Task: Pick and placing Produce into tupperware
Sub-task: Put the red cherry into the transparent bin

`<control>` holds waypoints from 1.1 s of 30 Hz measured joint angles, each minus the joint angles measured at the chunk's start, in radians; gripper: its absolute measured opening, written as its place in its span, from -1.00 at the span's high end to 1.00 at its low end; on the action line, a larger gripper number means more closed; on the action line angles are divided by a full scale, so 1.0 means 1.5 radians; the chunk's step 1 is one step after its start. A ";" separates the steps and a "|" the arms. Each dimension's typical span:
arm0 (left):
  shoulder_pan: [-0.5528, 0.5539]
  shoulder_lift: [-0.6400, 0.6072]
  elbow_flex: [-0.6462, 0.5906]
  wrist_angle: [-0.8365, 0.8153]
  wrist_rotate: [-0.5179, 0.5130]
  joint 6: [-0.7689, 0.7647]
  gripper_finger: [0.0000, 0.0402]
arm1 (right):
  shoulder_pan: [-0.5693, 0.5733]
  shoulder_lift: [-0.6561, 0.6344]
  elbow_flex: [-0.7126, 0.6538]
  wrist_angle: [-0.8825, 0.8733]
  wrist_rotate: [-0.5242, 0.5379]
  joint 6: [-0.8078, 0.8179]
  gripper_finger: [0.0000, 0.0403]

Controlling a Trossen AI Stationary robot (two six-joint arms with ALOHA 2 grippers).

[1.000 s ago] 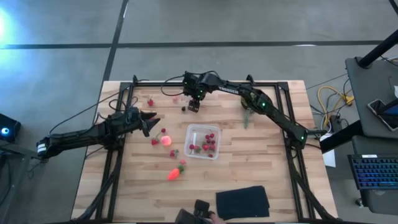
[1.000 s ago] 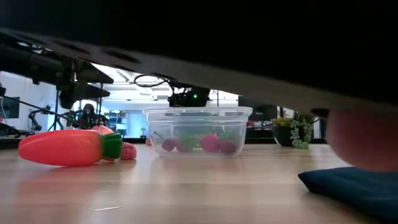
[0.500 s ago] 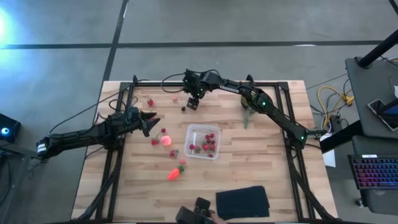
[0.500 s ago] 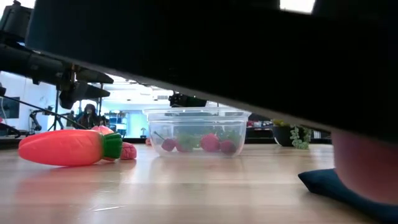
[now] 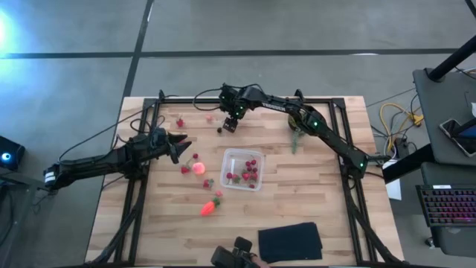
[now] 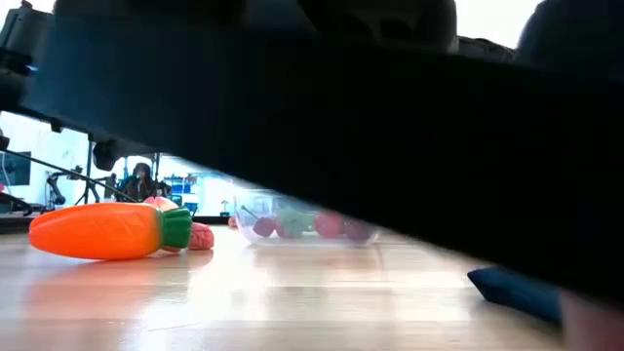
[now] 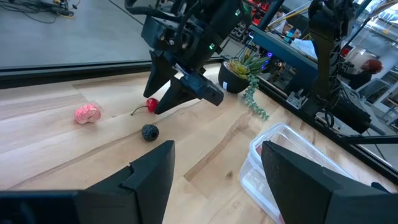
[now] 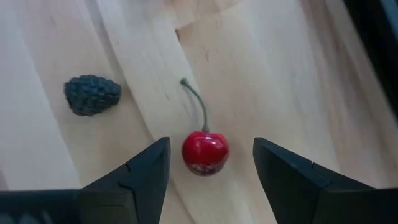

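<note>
Right claw point(image 5: 230, 125) hangs low at the far middle of the bench point(image 5: 327, 216), fingers apart, nothing held, lined up for a pick. Left claw point(image 5: 181, 141) waits at the left, also open and empty, pointing toward the loose fruit. High view: tupperware point(image 5: 243, 170) at bench centre already has several red berries inside; pink-orange fruit point(image 5: 198, 168) just left of it, carrot point(image 5: 210, 206) nearer, black cloth point(image 5: 290, 242) at near edge. Low view: mostly blocked by a dark shape; carrot point(image 6: 107, 230) lies flat at left, tupperware point(image 6: 292, 224) partly visible behind. Left wrist view: right claw point(image 7: 186, 93) poised over a cherry point(image 7: 151, 105), blackberry point(image 7: 149, 132) and pink piece point(image 7: 87, 113) near it. Right wrist view: cherry point(image 8: 205, 151) sits on the bench between the open fingers point(image 8: 134, 180), not touched yet; blackberry point(image 8: 92, 94) off to the side.
</note>
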 joint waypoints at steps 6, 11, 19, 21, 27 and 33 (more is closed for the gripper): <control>0.000 0.000 0.000 0.000 0.000 0.000 -0.13 | -0.001 0.000 0.000 -0.002 -0.018 0.032 -0.01; 0.000 0.000 0.000 0.000 0.000 0.000 -0.13 | 0.000 0.000 0.000 -0.002 -0.019 0.044 0.17; 0.000 0.000 0.000 0.000 0.000 0.000 -0.13 | 0.000 0.000 0.000 -0.002 -0.011 0.044 0.36; 0.000 0.000 0.000 0.000 0.000 0.000 -0.13 | 0.000 0.000 0.000 0.000 -0.007 0.044 0.36; 0.000 0.000 0.000 0.000 0.000 0.000 -0.13 | 0.000 0.000 0.000 0.000 -0.003 0.046 0.37; 0.000 0.000 0.000 0.000 0.000 0.000 -0.13 | 0.000 0.000 0.000 0.010 0.000 0.072 0.38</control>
